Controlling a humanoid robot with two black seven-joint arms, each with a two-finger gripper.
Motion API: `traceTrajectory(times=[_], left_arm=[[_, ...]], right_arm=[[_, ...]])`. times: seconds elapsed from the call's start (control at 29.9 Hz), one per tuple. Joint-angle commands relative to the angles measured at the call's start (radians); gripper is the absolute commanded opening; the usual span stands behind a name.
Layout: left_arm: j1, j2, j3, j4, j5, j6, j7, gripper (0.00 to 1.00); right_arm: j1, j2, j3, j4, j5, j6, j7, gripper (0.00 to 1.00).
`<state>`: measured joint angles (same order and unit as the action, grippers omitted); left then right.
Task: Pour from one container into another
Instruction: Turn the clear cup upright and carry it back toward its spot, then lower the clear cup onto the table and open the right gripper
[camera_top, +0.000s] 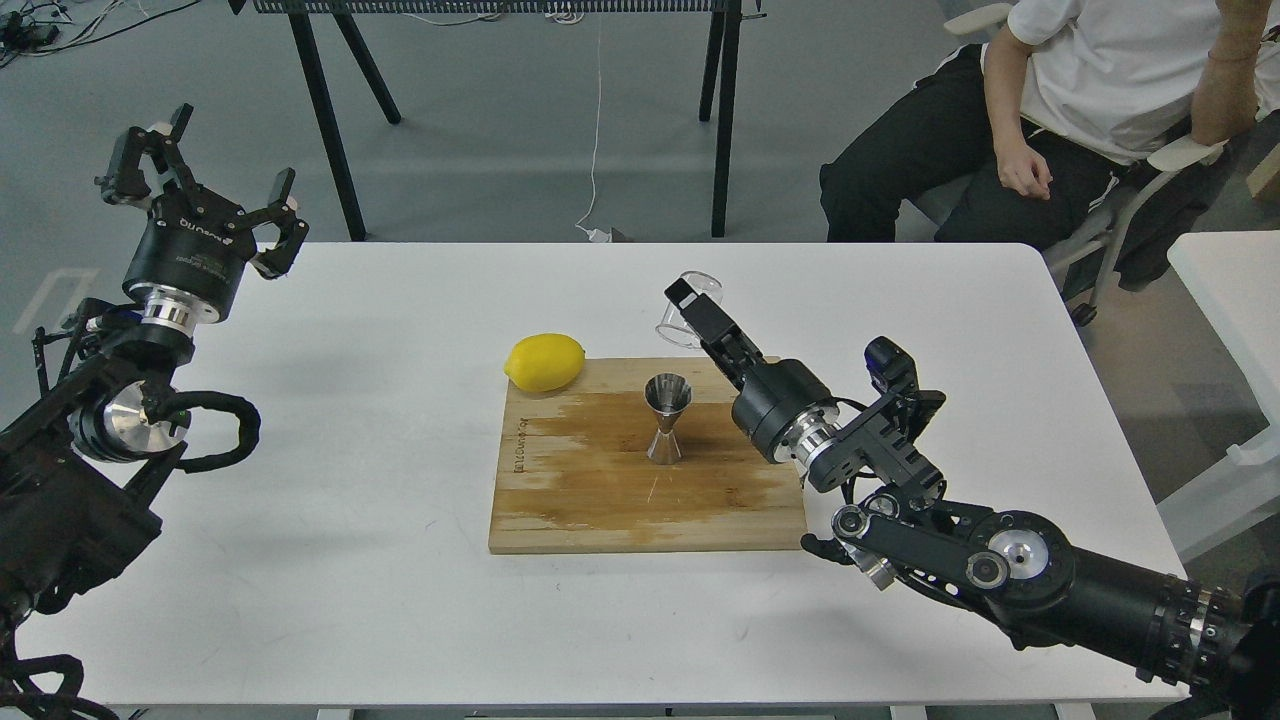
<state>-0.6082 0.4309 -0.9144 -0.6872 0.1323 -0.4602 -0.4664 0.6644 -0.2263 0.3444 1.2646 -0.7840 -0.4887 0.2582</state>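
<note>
The right jaws (690, 312) clamped the tilted clear glass cup (690, 310) above the steel hourglass jigger (666, 418); the left jaws (215, 165) were spread apart.

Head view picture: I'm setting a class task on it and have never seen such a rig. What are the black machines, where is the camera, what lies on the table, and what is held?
The camera sits in a humanoid robot's head, looking forward and down at a white table. The black machines are its own two arms. The left gripper hangs open above the table's left edge, holding nothing. The right gripper has its jaws closed on a small clear glass cup, tilted on its side. On the table lies a wooden cutting board; a steel jigger stands upright on it, and a lemon rests at its far left corner. A seated person watches behind.
</note>
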Motion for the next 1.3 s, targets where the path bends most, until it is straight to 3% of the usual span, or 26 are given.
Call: traceTrajectory(times=[0.0,0.23,0.47,0.7,0.9,1.27], left_arm=[[-0.002,0.003,-0.003,0.0,0.0,0.0,0.002,1.0],[-0.004,0.002,-0.003,0.0,0.0,0.001,0.002,1.0],[-0.002,0.002,0.002,0.0,0.0,0.0,0.003,1.0],[-0.004,0.009,0.002,0.0,0.0,-0.003,0.005,1.0],[0.001,0.008,0.002,0.0,-0.002,-0.005,0.003,1.0],[0.001,0.009,0.0,0.0,-0.002,-0.002,0.003,1.0]], right_arm=[[-0.029,-0.057,0.091,0.079,0.184,0.0,-0.014,0.32],[-0.144,-0.136,0.299,0.159,0.536,0.041,-0.042,0.32],[-0.319,-0.133,0.596,0.108,0.851,0.203,-0.168,0.34],[-0.434,-0.122,0.754,-0.066,1.127,0.372,-0.292,0.34],[-0.45,-0.117,0.757,-0.177,1.187,0.456,-0.336,0.35],[-0.428,0.027,0.811,-0.381,1.223,0.518,-0.361,0.37]])
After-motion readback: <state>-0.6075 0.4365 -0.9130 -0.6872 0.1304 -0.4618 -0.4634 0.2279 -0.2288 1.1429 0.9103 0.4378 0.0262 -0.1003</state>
